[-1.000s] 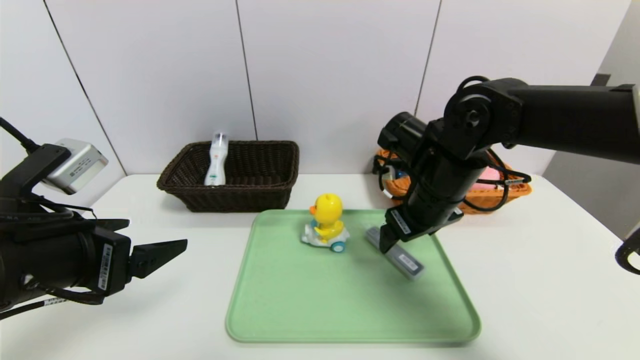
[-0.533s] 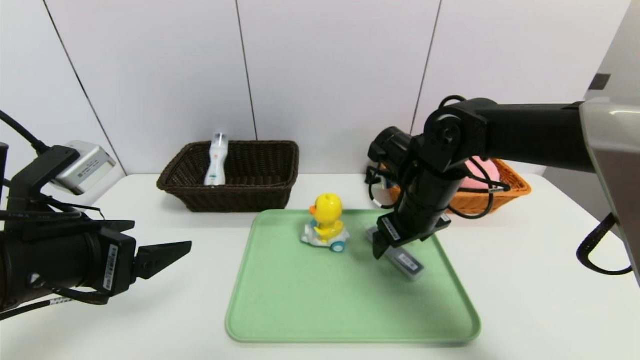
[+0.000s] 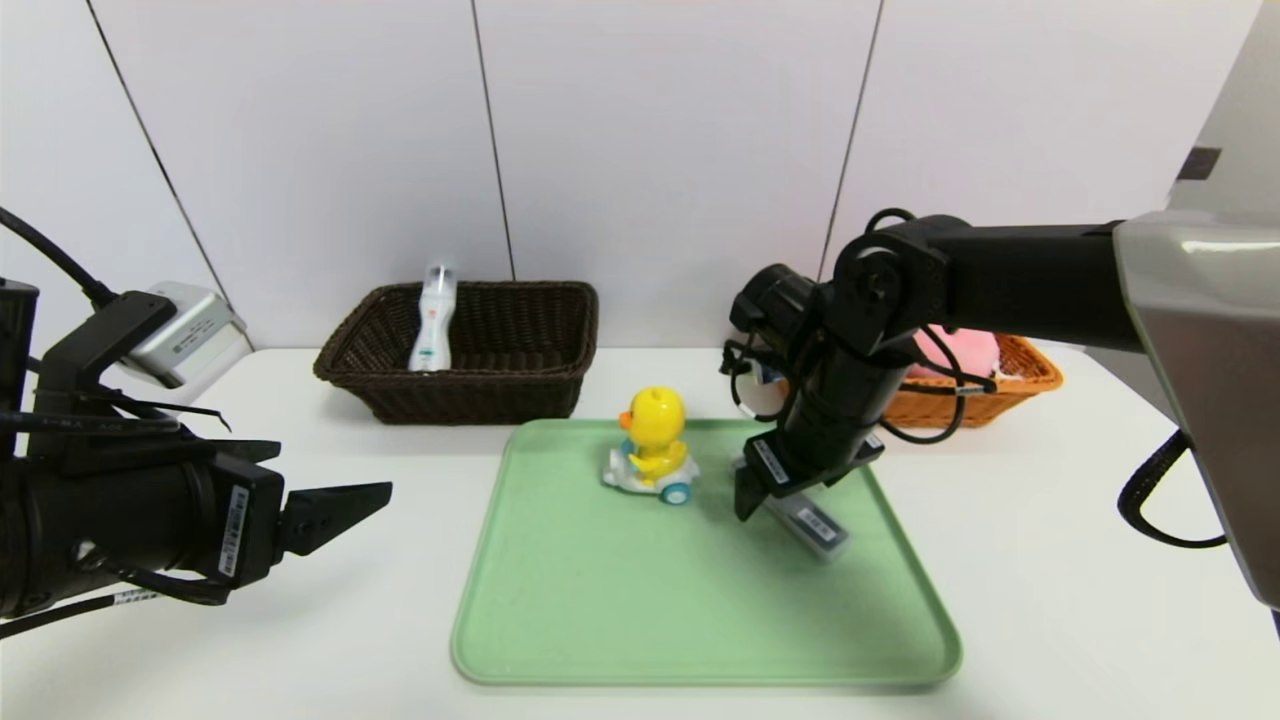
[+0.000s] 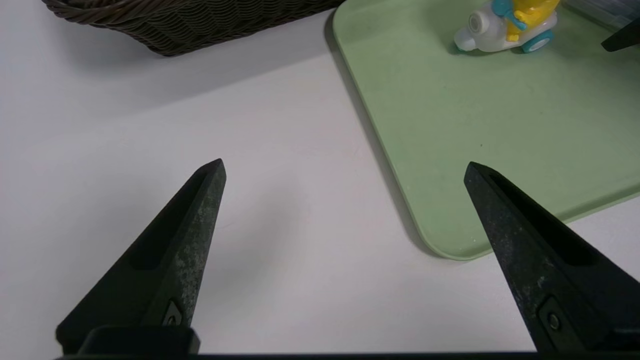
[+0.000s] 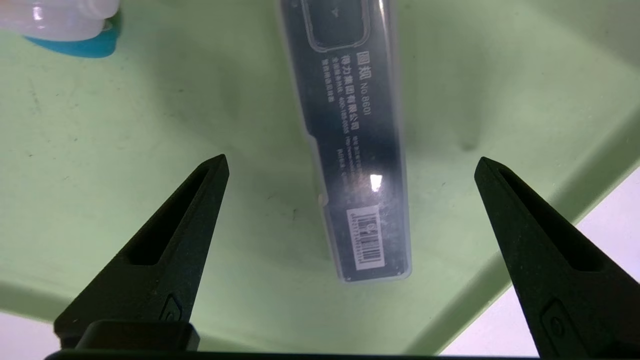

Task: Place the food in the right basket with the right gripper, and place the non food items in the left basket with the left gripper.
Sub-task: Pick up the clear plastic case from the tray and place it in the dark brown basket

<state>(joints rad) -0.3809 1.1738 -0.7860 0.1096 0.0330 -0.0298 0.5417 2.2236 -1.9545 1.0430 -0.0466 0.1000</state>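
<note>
Directly beneath the right gripper (image 5: 350, 165), its fingers (image 5: 170, 240) spread wide, lies the grey translucent case (image 5: 350, 140) between them, untouched. Left gripper (image 4: 345, 165) hovers open above the table (image 4: 150, 125).

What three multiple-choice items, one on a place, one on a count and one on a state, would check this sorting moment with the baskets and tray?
1. Where is the white bottle?
A. On the green tray
B. In the dark brown basket
C. In the orange basket

2. How many items lie on the green tray?
A. Two
B. Three
C. Four

3. How does the right gripper stand?
A. Shut on the duck toy
B. Open above the grey case
C. Shut on the grey case

Key:
1 B: the bottle leans against the back wall of the dark brown basket.
2 A: only the yellow duck toy and the grey case lie there.
3 B: its fingers stand wide apart on either side of the case, short of it.
</note>
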